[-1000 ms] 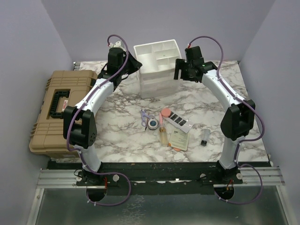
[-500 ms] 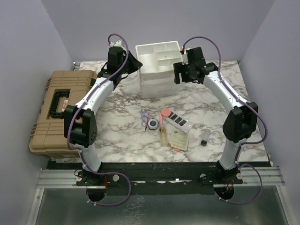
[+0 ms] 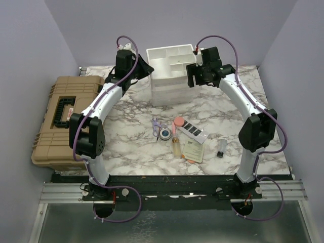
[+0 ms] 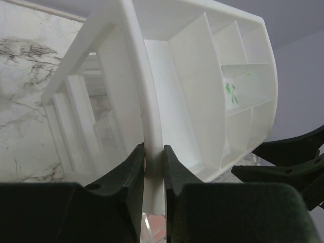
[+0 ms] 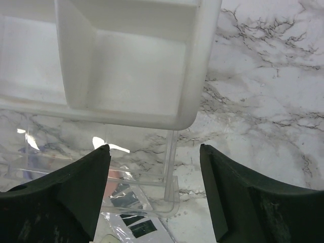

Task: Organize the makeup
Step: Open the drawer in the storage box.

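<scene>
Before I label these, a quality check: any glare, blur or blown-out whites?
Top view: even light, sharp, hardly any shadow. Left wrist: the organizer is nearly blown out white, its near rim soft. Right wrist: bright glare spots on the clear drawer; the dark fingers are underexposed.

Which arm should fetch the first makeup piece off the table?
Right. The right gripper hangs open and empty over a corner of the organizer, while the left gripper is clamped on its wall. The makeup lies slightly toward the right arm's side.
</scene>
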Action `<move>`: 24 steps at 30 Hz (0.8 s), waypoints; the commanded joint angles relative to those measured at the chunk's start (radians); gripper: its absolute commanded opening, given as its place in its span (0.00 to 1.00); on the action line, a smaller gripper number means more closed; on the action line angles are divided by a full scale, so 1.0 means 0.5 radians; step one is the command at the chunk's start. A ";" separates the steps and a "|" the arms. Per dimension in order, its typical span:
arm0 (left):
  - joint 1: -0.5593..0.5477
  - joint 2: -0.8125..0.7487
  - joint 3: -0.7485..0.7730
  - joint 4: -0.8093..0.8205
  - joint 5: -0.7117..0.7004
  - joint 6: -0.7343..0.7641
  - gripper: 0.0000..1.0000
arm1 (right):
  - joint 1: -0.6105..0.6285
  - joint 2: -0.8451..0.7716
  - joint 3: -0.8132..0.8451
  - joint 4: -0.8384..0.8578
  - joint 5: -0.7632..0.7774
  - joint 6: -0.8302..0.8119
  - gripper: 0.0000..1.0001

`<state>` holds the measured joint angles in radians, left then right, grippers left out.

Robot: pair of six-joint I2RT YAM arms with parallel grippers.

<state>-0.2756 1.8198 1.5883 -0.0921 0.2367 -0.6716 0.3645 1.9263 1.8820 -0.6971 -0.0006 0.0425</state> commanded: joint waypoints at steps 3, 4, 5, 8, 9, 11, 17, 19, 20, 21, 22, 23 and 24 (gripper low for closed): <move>0.022 0.046 0.038 -0.039 0.066 0.014 0.01 | -0.011 -0.016 0.025 -0.050 0.042 -0.158 0.79; 0.026 0.040 0.037 -0.040 0.059 0.021 0.10 | -0.009 -0.041 0.026 -0.047 0.041 -0.164 0.80; 0.029 0.035 0.041 -0.044 0.064 0.030 0.32 | -0.010 -0.063 0.030 -0.041 0.028 -0.165 0.81; 0.041 -0.001 0.035 -0.048 0.058 0.055 0.55 | -0.010 -0.134 0.046 -0.041 0.013 -0.164 0.84; 0.045 -0.019 0.026 -0.046 0.051 0.068 0.62 | -0.011 -0.150 0.057 -0.054 0.013 -0.161 0.85; 0.045 -0.057 0.013 -0.046 0.022 0.110 0.69 | -0.011 -0.181 0.076 -0.084 0.013 -0.148 0.86; 0.062 -0.212 -0.087 -0.046 -0.051 0.162 0.99 | -0.009 -0.351 0.011 -0.056 -0.063 -0.092 0.86; 0.063 -0.290 -0.162 -0.044 -0.123 0.171 0.99 | -0.010 -0.464 -0.075 0.013 -0.164 -0.040 0.86; 0.062 -0.336 -0.210 -0.037 -0.165 0.173 0.99 | -0.008 -0.530 -0.155 0.065 -0.242 -0.032 0.86; 0.063 -0.391 -0.259 -0.026 -0.215 0.174 0.99 | -0.008 -0.603 -0.230 0.127 -0.310 -0.019 0.86; 0.063 -0.453 -0.317 -0.013 -0.264 0.166 0.99 | -0.008 -0.682 -0.308 0.200 -0.399 -0.017 0.86; 0.062 -0.515 -0.375 0.015 -0.301 0.165 0.99 | -0.008 -0.757 -0.384 0.274 -0.498 -0.018 0.86; 0.063 -0.606 -0.448 0.053 -0.333 0.163 0.99 | -0.009 -0.828 -0.463 0.344 -0.579 0.001 0.85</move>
<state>-0.2497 1.6680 1.4601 -0.1093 0.1802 -0.6060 0.3630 1.6444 1.7603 -0.6537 -0.0998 0.0116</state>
